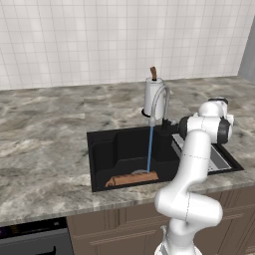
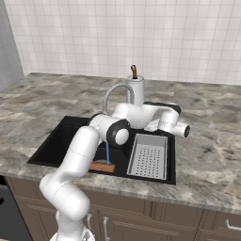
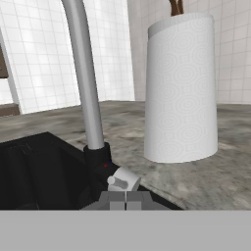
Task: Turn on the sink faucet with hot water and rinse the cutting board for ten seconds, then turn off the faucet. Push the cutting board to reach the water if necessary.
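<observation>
Tool [image 3: 125, 200] shut, fingertips together, gripping nothing; it sits right at the base of the faucet [image 3: 84, 83], with the small grey handle [image 3: 122, 180] just above and ahead of the tips, touching or nearly so, hard to say which. Key relation, my read: the handle lies straight in front of the tool at the spout's foot, so the shut-off is a short nudge there, not a reach. Water [image 1: 149, 149] is running, a thin straight stream from the spout tip down into the sink [image 1: 107, 149]. It lands on the cutting board [image 1: 132, 178], which lies flat on the basin floor by the front wall, long axis parallel to the front edge of the worktop [image 1: 45, 144]. So no board push looks needed. Behind the faucet stands the paper towel roll [image 3: 180, 88]. From the right base camera the forearm covers most of the board and the handle; from the left base camera the wrist hides the handle.
</observation>
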